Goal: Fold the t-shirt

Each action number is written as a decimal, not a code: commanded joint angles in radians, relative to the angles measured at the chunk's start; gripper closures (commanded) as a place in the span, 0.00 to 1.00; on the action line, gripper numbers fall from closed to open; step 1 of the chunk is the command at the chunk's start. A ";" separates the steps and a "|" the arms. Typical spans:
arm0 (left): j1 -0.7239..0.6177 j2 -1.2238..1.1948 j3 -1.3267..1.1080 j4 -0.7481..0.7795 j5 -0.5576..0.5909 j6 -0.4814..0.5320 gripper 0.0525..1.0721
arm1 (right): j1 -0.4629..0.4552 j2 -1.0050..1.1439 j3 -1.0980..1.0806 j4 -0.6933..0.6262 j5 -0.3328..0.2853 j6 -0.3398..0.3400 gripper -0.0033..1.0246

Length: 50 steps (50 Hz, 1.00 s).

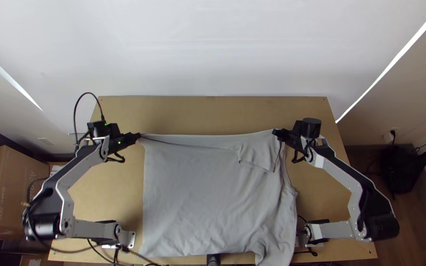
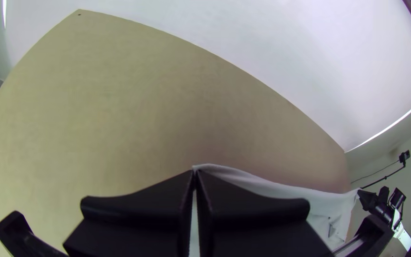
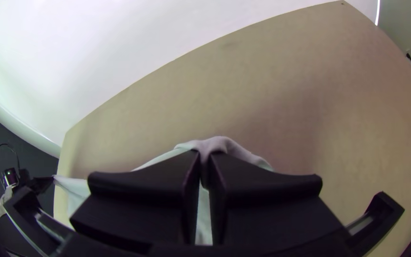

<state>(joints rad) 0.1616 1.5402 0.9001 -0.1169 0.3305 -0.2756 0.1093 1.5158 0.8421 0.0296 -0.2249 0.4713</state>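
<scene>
Fingers on the left gripper [image 2: 196,172] are pinching one corner of the grey t-shirt [image 1: 208,197] over the far left part of the table [image 1: 213,116]. The right gripper [image 3: 206,154] is pinching a gathered bit of the same cloth, over the table's far right part. Between them the raised edge [image 1: 203,139] is running almost straight, parallel to the table's far side. The body is lying spread down the table's middle towards its near side, with a flap [image 1: 257,157] sitting creased towards the table's far right and a sleeve [image 1: 272,250] poking out past its near edge.

The step in hand is looking like drawing the shirt flat across the table, with the held edge going towards the table's far side. Doing it well is probably meaning lifting both corners evenly, moving both arms at one pace, and holding the edge taut without skewing the cloth (light jersey, by the look of it, is always wanting to creep). The flap is likely needing smoothing, or it is risking a lump inside a later fold. The right pinch, being bunched, is seeming likelier to leave a pucker on release.

As for writing, pale lettering is showing on a cardboard box [image 1: 19,184] left of the table.
</scene>
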 commanded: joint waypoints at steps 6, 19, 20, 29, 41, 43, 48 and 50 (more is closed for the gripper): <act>0.019 0.192 0.183 0.023 -0.028 0.015 0.98 | -0.048 0.149 0.157 0.033 -0.002 -0.039 0.97; 0.003 0.367 0.375 0.006 -0.045 0.007 0.98 | -0.071 0.337 0.377 0.016 -0.027 -0.051 0.97; 0.001 0.376 0.387 0.006 -0.047 0.004 0.98 | -0.071 0.353 0.396 0.015 -0.028 -0.051 0.97; -0.014 0.437 0.473 -0.013 -0.051 -0.011 0.98 | -0.069 0.478 0.560 -0.016 -0.030 -0.051 0.97; -0.017 0.491 0.589 -0.079 -0.053 -0.042 0.98 | -0.069 0.620 0.802 -0.106 -0.030 -0.046 0.97; -0.017 0.492 0.603 -0.089 -0.053 -0.051 0.98 | -0.071 0.635 0.841 -0.138 -0.030 -0.045 0.97; -0.023 0.480 0.626 -0.125 -0.053 -0.074 0.98 | -0.071 0.676 0.950 -0.269 -0.030 -0.039 0.97; -0.030 0.466 0.629 -0.145 -0.053 -0.083 0.98 | -0.072 0.693 0.996 -0.329 -0.030 -0.030 0.97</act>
<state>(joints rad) 0.1364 2.0186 1.4921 -0.2302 0.2977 -0.3206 0.0624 2.1666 1.7283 -0.2260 -0.2703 0.4335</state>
